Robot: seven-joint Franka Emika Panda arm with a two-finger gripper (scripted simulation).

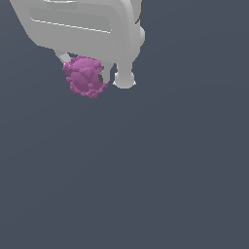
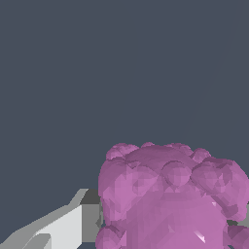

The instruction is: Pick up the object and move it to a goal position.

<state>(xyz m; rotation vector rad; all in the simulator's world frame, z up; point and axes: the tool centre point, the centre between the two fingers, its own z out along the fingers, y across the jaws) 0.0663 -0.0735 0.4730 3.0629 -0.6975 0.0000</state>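
The object point(image 1: 85, 76) is a small magenta-purple knobbly lump. It sits between the two fingers of my white gripper point(image 1: 86, 73) near the top of the exterior view, with nothing under it but the flat grey background. One finger point(image 1: 63, 57) shows on the exterior view's left of the lump, the other point(image 1: 106, 73) on its right, both pressed against it. In the wrist view the lump point(image 2: 170, 194) fills much of the picture, with one pale finger point(image 2: 63, 228) touching its side. The other finger is hidden there.
Only a flat dark grey background shows around the gripper in both views. A rounded white part of the hand point(image 1: 124, 80) hangs beside the lump on the exterior view's right.
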